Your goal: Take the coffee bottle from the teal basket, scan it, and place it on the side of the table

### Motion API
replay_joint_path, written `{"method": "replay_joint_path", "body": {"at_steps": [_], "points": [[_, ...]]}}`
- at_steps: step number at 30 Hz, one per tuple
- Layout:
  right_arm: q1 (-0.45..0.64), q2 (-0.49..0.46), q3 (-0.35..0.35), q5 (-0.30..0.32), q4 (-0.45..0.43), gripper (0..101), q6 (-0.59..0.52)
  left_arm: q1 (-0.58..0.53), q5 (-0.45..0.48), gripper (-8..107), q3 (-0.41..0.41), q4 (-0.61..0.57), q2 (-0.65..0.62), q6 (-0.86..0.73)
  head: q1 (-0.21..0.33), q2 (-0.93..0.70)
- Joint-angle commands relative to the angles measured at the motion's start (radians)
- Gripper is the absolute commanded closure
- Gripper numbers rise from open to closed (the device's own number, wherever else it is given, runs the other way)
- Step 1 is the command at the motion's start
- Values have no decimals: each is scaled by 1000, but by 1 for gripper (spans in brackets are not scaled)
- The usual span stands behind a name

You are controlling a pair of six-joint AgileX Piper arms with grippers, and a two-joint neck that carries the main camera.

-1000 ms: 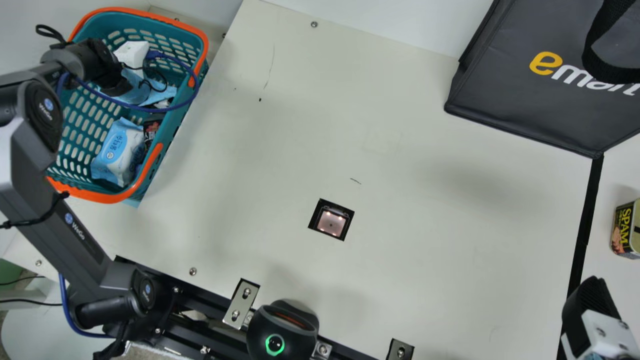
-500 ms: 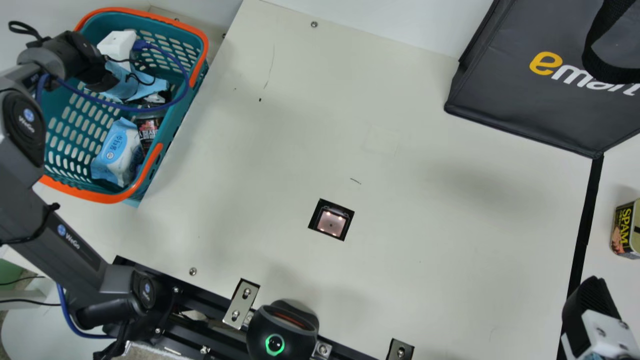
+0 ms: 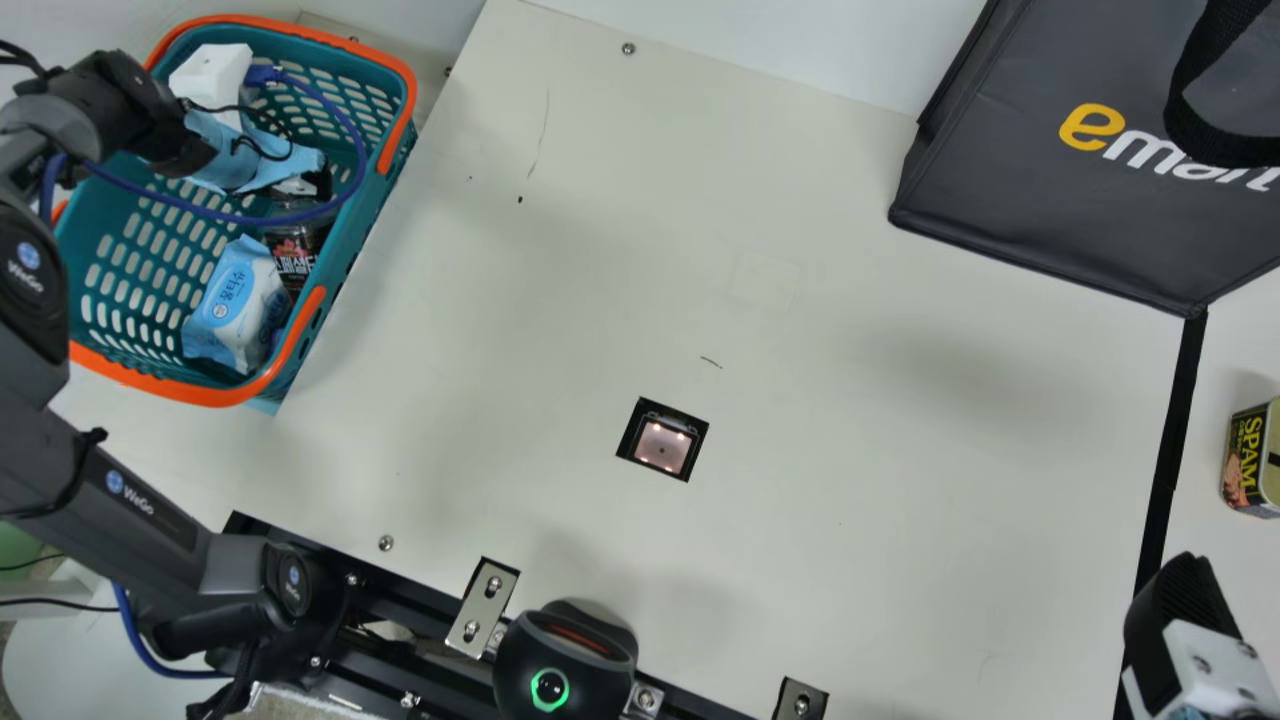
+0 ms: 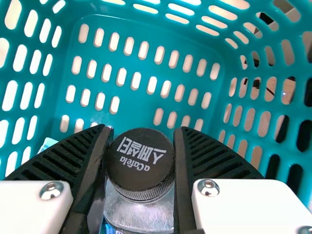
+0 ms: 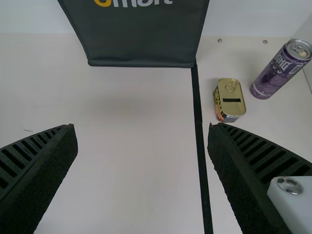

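Observation:
In the main view my left gripper is inside the teal basket, partly hidden by its own wrist and cable. Below its fingers appears the dark-labelled coffee bottle, beside a blue-white wipes pack. The left wrist view has my left gripper shut on the bottle, fingers pressed against either side of its black cap. At the main view's lower right edge is my right gripper; in the right wrist view the right gripper stands open over the table, holding nothing.
A scanner window lies in the table's middle, with a black scanner device at the near edge. At the far right stands a dark bag. Past the black tape line are a SPAM can and a purple can.
My left arm has moved toward the main view's left and slightly up. The bottle has shifted a little the same way, and more of its label shows. My right arm has stayed still.

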State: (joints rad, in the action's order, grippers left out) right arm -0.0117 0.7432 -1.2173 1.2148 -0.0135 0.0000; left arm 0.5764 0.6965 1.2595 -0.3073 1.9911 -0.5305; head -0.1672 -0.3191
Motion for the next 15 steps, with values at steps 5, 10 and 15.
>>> {"method": "replay_joint_path", "body": {"at_steps": [5,10,15], "points": [[0,0,0,0,0,6,0,4,15,107,-7,-2,-27,-4,29,-2],[0,0,0,0,0,6,0,6,30,107,-10,3,-45,-5,29,-2],[0,0,0,0,0,6,0,8,52,107,-8,10,-59,-1,29,-2]]}}
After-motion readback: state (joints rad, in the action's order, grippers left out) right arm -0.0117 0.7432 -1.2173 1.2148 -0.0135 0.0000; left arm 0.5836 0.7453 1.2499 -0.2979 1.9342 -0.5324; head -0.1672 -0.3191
